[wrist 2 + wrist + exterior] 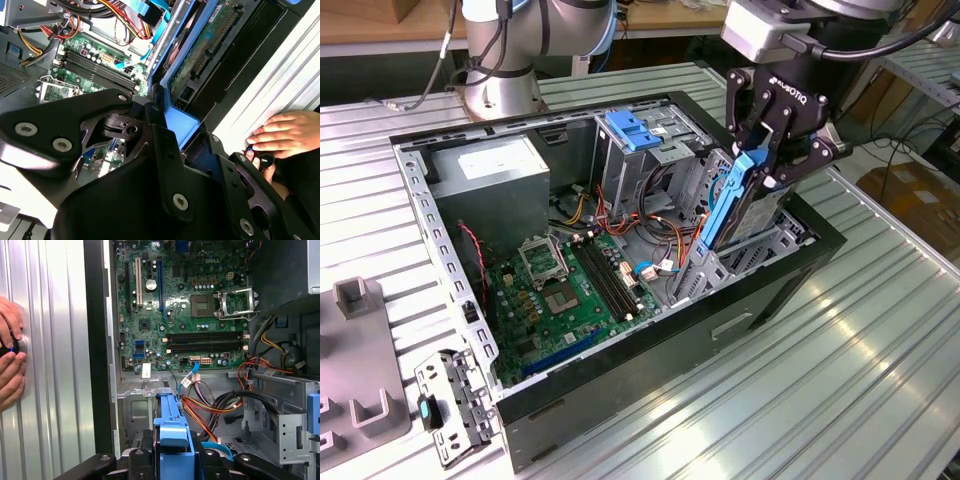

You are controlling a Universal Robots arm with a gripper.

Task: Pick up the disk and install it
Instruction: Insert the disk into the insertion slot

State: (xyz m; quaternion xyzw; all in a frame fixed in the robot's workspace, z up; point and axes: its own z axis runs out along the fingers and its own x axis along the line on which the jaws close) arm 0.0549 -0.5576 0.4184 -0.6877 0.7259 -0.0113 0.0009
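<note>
End effector (760, 168): is clamping narrow on the upper edge of the disk's blue carrier, with the jaws pressing it from both sides.
Disk (725, 210): is hanging on edge and tilted, with its lower end dipping into the drive cage (765, 245) at the front corner of the open case (620, 395). It looks partly entered and not seated.
Step in hand: judging by the pose, the arm is feeding the disk down into its bay.
Doing it well: the tilt probably needs taking out, so that the carrier's side rails are running parallel to the cage guides. A slow, straight push along the slot is likely safer than a twisting one.
Cables (660, 225): an orange, red and black bundle is lying just beside the cage and could snag the carrier.
Hand (285, 132): a person's hand is resting on the surface (800, 400) near the case, on the bay side.
Hidden: the cage wall is covering the disk's lower end, so whether the rails are engaging cannot be told. In the second wrist view, the end effector's own black body is blocking the grip and most of the carrier.
</note>
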